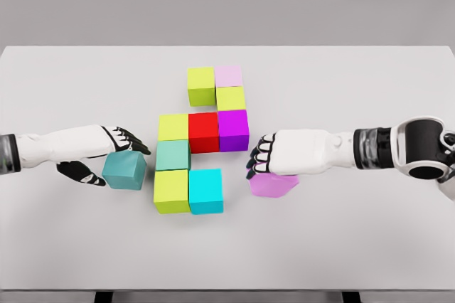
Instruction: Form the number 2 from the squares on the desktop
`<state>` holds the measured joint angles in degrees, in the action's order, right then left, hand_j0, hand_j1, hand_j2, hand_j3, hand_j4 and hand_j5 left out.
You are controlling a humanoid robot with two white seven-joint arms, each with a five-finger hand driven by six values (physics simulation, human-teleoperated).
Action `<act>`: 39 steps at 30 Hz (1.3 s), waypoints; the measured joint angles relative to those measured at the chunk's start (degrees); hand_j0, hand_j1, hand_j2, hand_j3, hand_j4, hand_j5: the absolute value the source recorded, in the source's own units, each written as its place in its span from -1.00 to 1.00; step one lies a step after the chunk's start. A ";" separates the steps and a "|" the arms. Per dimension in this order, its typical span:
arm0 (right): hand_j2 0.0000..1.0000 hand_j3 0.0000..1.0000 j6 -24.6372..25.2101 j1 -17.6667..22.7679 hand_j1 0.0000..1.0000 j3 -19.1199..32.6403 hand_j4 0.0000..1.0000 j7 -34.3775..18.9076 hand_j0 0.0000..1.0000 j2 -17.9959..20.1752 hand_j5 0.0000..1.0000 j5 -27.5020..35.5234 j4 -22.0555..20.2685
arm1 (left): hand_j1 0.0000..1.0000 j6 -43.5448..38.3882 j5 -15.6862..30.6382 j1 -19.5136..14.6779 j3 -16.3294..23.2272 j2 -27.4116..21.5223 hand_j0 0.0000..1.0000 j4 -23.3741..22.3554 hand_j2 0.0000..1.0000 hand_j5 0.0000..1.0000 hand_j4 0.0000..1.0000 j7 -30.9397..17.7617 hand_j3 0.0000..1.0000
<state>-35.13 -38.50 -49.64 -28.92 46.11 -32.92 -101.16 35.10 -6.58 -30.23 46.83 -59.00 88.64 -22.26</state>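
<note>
Gripping a teal cube (124, 171) between thumb and fingers, the left hand (106, 153) sits beside the block cluster (201, 139) — the right hand (274, 155) lies curled over a pink block (272, 184).

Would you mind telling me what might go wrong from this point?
1. The left hand holds the teal cube close beside the assembled blocks; pushing it in may shift them.
2. The right hand covers the pink block, so its grip may slip unseen.

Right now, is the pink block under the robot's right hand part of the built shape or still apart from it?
Apart. The pink block lies under the right hand, with bare table between it and the cyan cube.
</note>
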 measured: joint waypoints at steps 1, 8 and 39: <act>0.95 0.95 0.00 0.00 0.95 0.01 0.95 0.02 0.95 0.05 0.95 -0.01 0.00 | 0.84 0.00 -0.09 0.00 0.01 0.14 0.84 0.00 0.84 0.84 0.84 0.00 0.84; 0.97 0.97 0.00 0.00 0.97 0.28 0.97 0.12 0.97 0.39 0.97 0.13 0.01 | 0.85 -0.01 -0.70 -0.09 0.46 0.95 0.85 -0.13 0.85 0.85 0.85 0.00 0.85; 0.42 0.42 0.01 0.53 0.42 1.01 0.42 0.18 0.42 11.29 0.42 -1.94 1.54 | 0.15 -0.03 -1.07 -0.79 0.93 0.44 0.15 -2.65 0.15 0.15 0.15 0.16 0.15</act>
<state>-35.11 -37.97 -48.63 -28.74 57.40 -34.86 -99.63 35.07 -7.65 -31.02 47.76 -58.57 85.99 -22.10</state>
